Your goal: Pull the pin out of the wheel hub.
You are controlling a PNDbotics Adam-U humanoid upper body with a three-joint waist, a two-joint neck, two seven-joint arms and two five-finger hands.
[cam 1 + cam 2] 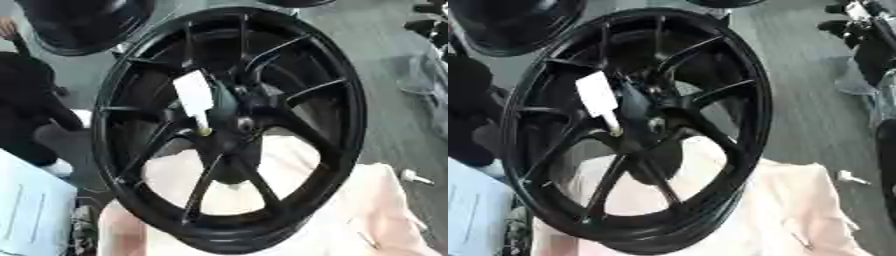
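- The black wheel hub (229, 125) stands tilted on a pale cloth (367, 210).
- A white pin (194, 97) with a yellowish tip sits beside the hub's centre, apparently not yet pulled.
- Neither hand is in view, so extraction remains.

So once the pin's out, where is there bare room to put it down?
The pale cloth right of the black wheel is bare, bordered by the rim and a small white piece on the grey floor. Cloth also shows through the lower spokes, where the gaps are wide. The left side is crowded: white tag, a dark-clothed person, pale sheet.
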